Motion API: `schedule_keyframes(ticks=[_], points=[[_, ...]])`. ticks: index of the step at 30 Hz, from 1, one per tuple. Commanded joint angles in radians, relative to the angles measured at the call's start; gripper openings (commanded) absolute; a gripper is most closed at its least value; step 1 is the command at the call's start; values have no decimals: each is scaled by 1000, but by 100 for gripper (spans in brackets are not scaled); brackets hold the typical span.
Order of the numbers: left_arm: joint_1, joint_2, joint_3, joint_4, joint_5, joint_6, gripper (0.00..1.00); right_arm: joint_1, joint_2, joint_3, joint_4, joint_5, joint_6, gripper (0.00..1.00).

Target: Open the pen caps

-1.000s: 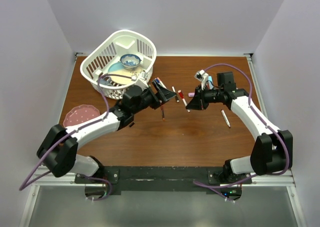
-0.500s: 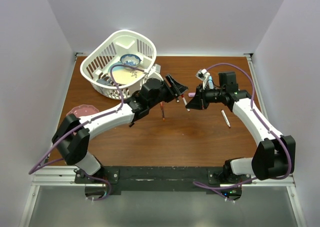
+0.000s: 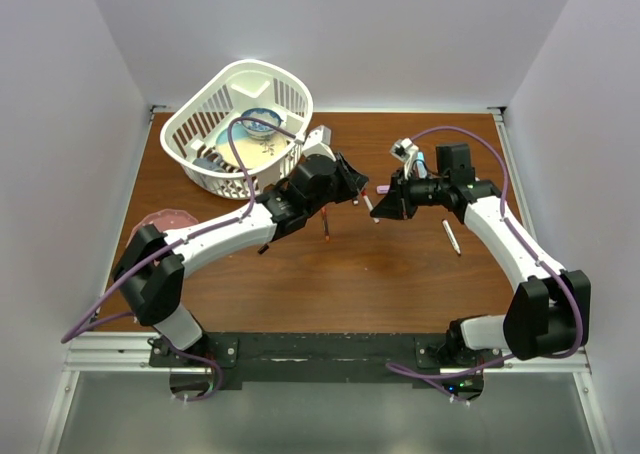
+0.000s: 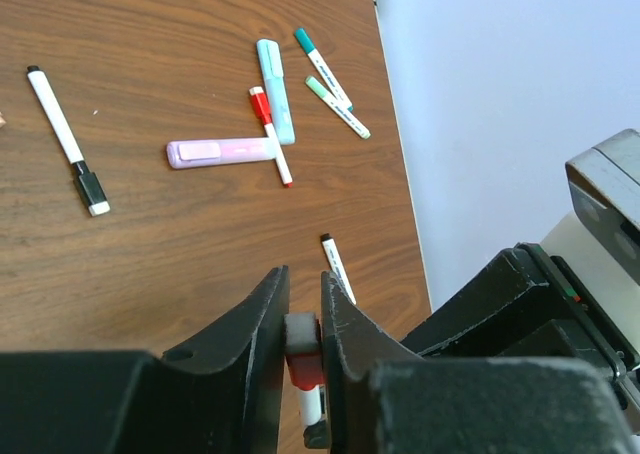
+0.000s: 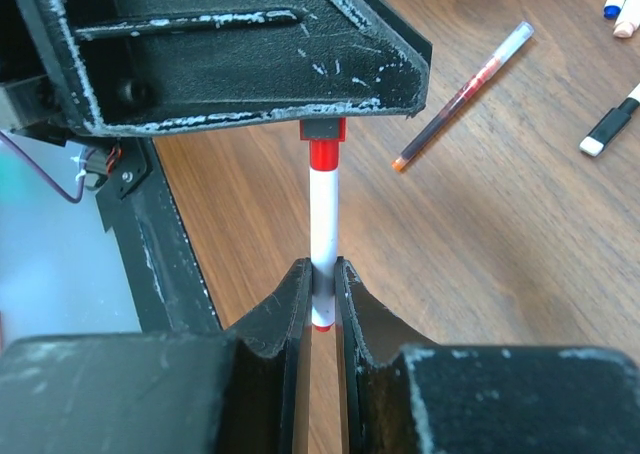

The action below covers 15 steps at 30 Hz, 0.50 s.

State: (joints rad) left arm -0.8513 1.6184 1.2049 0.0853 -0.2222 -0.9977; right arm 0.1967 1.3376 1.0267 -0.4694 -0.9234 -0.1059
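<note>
Found left gripper (image 4: 303, 296) clenched on the red cap (image 4: 305, 366) of one pen (image 5: 323, 209), jaws pinching the cap's sides. Found right gripper (image 5: 322, 274) clamped on the white barrel of the same pen, close to its butt end. Observed a stretch of bare barrel between the two grips.

Located the pen in the air above the table (image 3: 400, 274), just beside the white basket (image 3: 195, 159) on its right-arm side, suspended between the two tools.

Noted the long axis running straight from one gripper to the other, roughly level. Noted the cap end pointing toward the basket and the butt end away from it.

Judged the pen light, stiff and smooth-walled, therefore liable to slip or twist under a weak pinch. Judged the cap a friction fit, best drawn off straight along the axis, without bending. Judged the present holds suitable: cap sides for one tool, barrel for the other.

Saw loose pens (image 4: 274, 74) lying flat on the table, farther from the basket.
</note>
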Motion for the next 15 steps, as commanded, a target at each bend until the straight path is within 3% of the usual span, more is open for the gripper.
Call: schedule_keyframes(ticks=[1,15], points=[[0,0,32,19,-36,74,19,6,5,3,29,12,-2,0],[-2,37,33,41,86,87,24,6,-5,-4,46,38,9,0]])
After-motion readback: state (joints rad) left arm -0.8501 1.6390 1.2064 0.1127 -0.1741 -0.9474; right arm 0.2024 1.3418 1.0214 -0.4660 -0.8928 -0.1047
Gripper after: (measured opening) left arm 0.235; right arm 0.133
